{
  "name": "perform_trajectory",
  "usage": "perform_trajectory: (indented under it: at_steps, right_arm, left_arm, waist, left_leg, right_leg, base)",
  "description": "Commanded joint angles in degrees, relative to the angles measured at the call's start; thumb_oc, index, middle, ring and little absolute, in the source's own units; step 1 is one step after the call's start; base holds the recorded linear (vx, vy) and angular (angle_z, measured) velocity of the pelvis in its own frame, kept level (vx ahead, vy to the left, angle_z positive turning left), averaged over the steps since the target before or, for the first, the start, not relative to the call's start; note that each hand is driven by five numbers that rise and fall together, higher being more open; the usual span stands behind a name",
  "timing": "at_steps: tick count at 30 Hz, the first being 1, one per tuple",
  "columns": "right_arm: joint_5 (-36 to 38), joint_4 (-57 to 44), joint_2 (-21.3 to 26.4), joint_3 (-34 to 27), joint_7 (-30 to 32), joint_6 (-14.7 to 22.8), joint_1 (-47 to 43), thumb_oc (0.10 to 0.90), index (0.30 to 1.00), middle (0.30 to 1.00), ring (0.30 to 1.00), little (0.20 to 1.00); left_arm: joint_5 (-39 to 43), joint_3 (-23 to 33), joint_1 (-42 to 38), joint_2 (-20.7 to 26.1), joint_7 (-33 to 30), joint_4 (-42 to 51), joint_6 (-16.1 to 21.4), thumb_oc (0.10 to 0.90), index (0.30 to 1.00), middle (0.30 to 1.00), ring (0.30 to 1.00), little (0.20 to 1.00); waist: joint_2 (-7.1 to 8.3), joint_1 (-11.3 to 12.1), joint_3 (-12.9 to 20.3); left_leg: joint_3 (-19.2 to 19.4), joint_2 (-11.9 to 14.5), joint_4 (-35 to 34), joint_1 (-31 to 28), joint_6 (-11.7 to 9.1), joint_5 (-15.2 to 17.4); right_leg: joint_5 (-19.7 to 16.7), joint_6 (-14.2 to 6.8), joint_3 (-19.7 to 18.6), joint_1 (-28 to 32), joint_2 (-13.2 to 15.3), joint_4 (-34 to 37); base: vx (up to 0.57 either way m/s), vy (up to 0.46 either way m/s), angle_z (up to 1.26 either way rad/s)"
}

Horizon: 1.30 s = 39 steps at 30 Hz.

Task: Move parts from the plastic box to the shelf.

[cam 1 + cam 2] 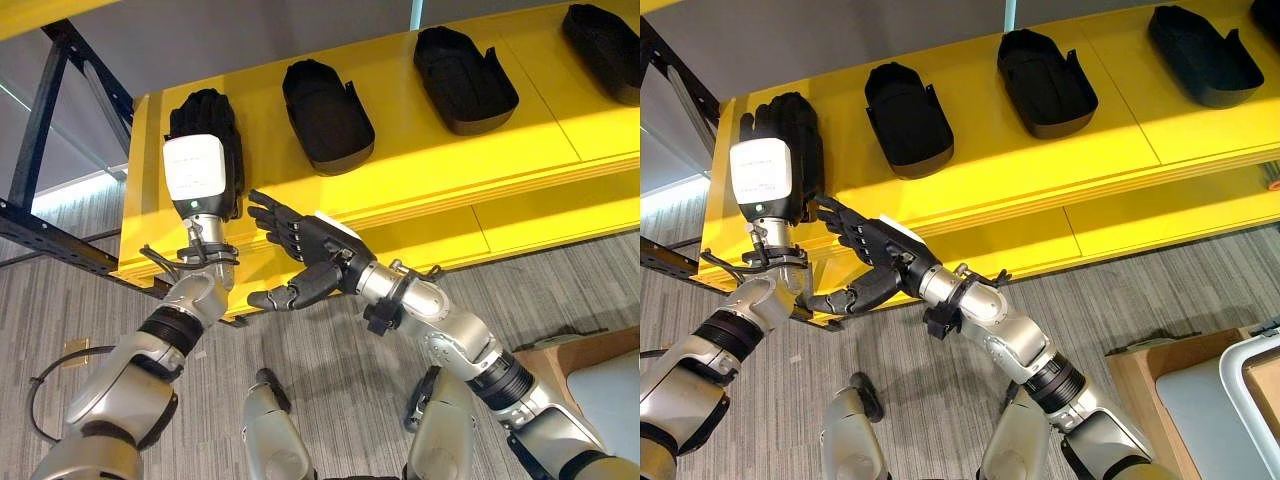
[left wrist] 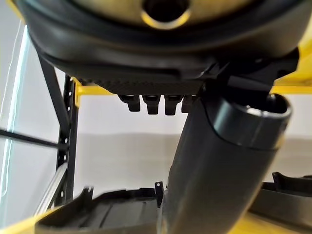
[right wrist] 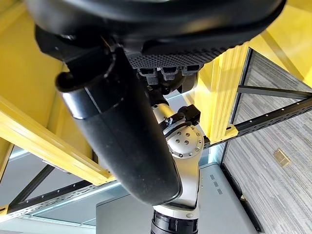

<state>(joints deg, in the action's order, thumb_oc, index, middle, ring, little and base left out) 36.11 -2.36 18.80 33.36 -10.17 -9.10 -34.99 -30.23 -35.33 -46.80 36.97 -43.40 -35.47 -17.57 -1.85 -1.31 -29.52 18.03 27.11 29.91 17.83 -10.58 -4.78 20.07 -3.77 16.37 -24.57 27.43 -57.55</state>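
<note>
Three black parts (image 1: 327, 115) were seen lined on the yellow shelf (image 1: 420, 170); a fourth, at nine o'clock, was covered by the left hand (image 1: 203, 150), grip unreadable; the right hand (image 1: 300, 240) was spread empty.

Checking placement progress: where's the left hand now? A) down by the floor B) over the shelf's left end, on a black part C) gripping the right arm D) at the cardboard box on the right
B: the left hand is raised over the left end of the yellow shelf, lying over a black part there, beside three more parts in a row.
</note>
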Motion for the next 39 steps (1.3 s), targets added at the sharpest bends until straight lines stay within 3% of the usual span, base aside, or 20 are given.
perform_trajectory:
  at_steps: [1,9,14,22,28,33,35,36,39]
  right_arm:
    - [2.61,-0.46,-7.72,-3.47,-1.31,5.42,-5.31,0.9,1.0,1.0,1.0,1.0]
    - [2.65,-1.14,-7.29,-3.61,-1.3,5.69,-5.36,0.9,1.0,1.0,1.0,1.0]
    - [2.55,-1.33,-7.0,-3.93,-1.36,6.58,-4.8,0.9,1.0,1.0,1.0,1.0]
    - [2.55,-1.54,-6.16,-4.94,-3.01,8.66,-1.73,0.9,1.0,1.0,1.0,1.0]
    - [1.65,-2.78,-5.88,-5.2,-3.54,10.39,1.53,0.9,1.0,1.0,1.0,1.0]
    - [0.72,-3.83,-5.82,-5.95,-4.25,11.42,3.71,0.9,1.0,1.0,1.0,1.0]
    - [1.68,-6.04,-3.46,-7.74,-7.32,12.13,7.12,0.9,1.0,1.0,1.0,1.0]
    - [3.76,-11.7,0.9,-13.49,-16.48,13.19,16.34,0.9,1.0,1.0,1.0,1.0]
    - [8.56,-21.16,5.7,-23.24,-30.75,13.98,31.31,0.9,1.0,1.0,1.0,1.0]
  left_arm:
    - [-3.48,-2.99,-9.07,4.34,-4.1,2.27,-1.76,0.9,1.0,1.0,1.0,1.0]
    - [-5.65,-2.92,-9.13,5.87,-9.4,2.6,-3.04,0.9,1.0,1.0,1.0,1.0]
    - [-4.79,-0.78,-8.03,6.36,-15.66,3.52,3.71,0.9,1.0,1.0,1.0,1.0]
    - [-7.7,5.24,-1.05,6.72,-22.9,10.3,10.75,0.9,1.0,1.0,1.0,1.0]
    - [-10.18,10.64,5.9,6.04,-23.71,16.05,16.99,0.9,1.0,1.0,1.0,1.0]
    - [-11.82,12.78,11.07,4.15,-20.11,20.88,23.43,0.9,1.0,1.0,1.0,1.0]
    - [-12.13,14.25,14.21,4.68,-19.58,22.98,26.19,0.9,1.0,1.0,1.0,1.0]
    - [-12.81,20.21,21.67,5.19,-18.37,27.74,29.66,0.9,1.0,1.0,1.0,1.0]
    - [-12.16,30.48,35.26,5.0,-17.49,34.7,36.19,0.9,1.0,1.0,1.0,1.0]
  waist:
    - [-0.1,1.63,5.35]
    - [-0.11,1.71,5.17]
    - [-0.1,2.11,5.49]
    - [-0.09,3.11,6.92]
    - [-0.16,3.89,7.95]
    - [-0.33,4.53,8.57]
    - [-0.31,4.41,8.73]
    - [0.16,3.44,8.18]
    - [1.1,1.37,7.29]
  left_leg:
    - [-1.02,0.54,-0.37,3.03,1.81,2.22]
    - [-1.22,0.3,-0.71,3.21,1.67,2.0]
    - [-1.6,-0.04,-1.11,2.82,1.68,1.99]
    - [-1.71,-0.62,-2.48,0.8,1.66,2.03]
    - [-1.89,-1.29,-3.66,-0.81,1.82,2.23]
    - [-1.81,-1.65,-4.91,-2.0,2.05,2.13]
    - [-1.87,-1.73,-5.17,-2.12,2.01,2.25]
    - [-1.58,-1.77,-4.92,-2.1,2.09,3.03]
    - [-0.63,-1.08,-4.51,-1.1,2.06,3.26]
  right_leg:
    - [-3.24,-3.46,0.52,4.23,1.4,8.08]
    - [-3.59,-3.59,0.35,3.82,1.41,8.38]
    - [-3.6,-3.6,0.6,4.13,1.2,8.65]
    - [-3.14,-3.63,1.86,6.44,0.9,9.67]
    - [-2.78,-3.75,2.68,7.89,0.33,10.46]
    - [-2.93,-3.67,3.77,9.26,-0.62,11.93]
    - [-2.96,-3.74,3.91,9.3,-1.0,12.22]
    - [-2.65,-4.43,3.11,8.54,-1.42,12.01]
    - [-2.67,-4.8,1.29,7.28,-3.26,12.61]
  base:
    - [0.0,0.0,0.0]
    - [-0.02,0.0,-0.02]
    - [0.0,0.0,0.0]
    - [0.01,-0.01,0.01]
    - [0.02,-0.033,0.06]
    - [-0.01,-0.037,0.06]
    - [-0.06,-0.04,0.03]
    - [-0.15,-0.035,0.04]
    - [-0.18,-0.035,-0.09]
